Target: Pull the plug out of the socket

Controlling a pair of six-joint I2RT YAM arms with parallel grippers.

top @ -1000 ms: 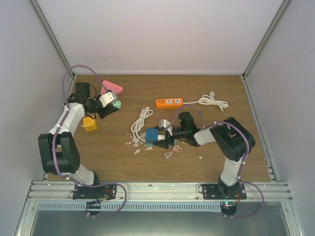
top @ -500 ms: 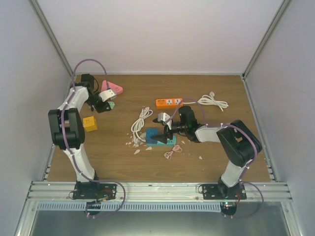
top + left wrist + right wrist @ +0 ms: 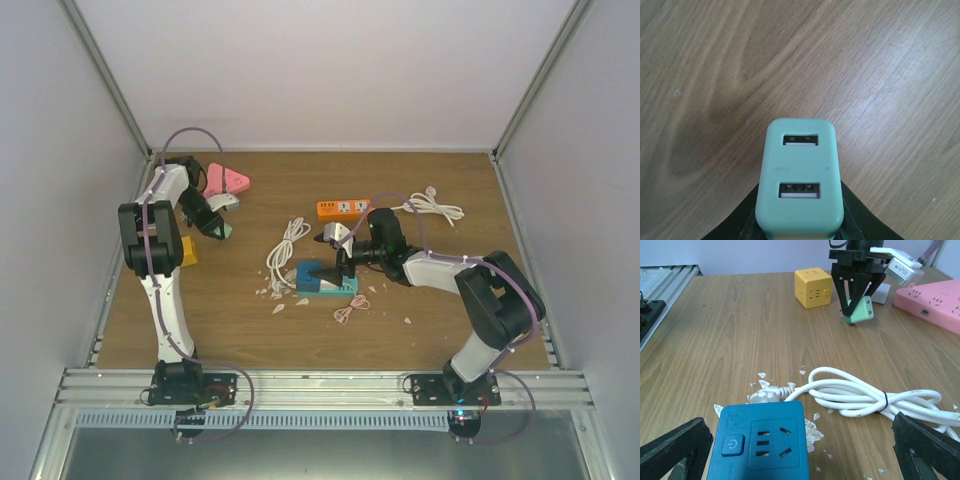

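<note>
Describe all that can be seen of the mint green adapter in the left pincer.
The mint green adapter is a small rounded block of smooth, matte-looking plastic. One face carries two rectangular USB-type slots, one above the other. The left pincer is shut on its sides with dark fingers, holding it tilted, low over the wooden table, between the yellow cube socket and the pink power strip. Its prongs are hidden; whether it touches the table is unclear.

No words or numbers to read anywhere, folks. One clear sign: a power symbol on the button (image 3: 733, 445) of the blue socket (image 3: 760, 450), and just above it a faint emblem (image 3: 737, 419), too blurred to make out
</note>
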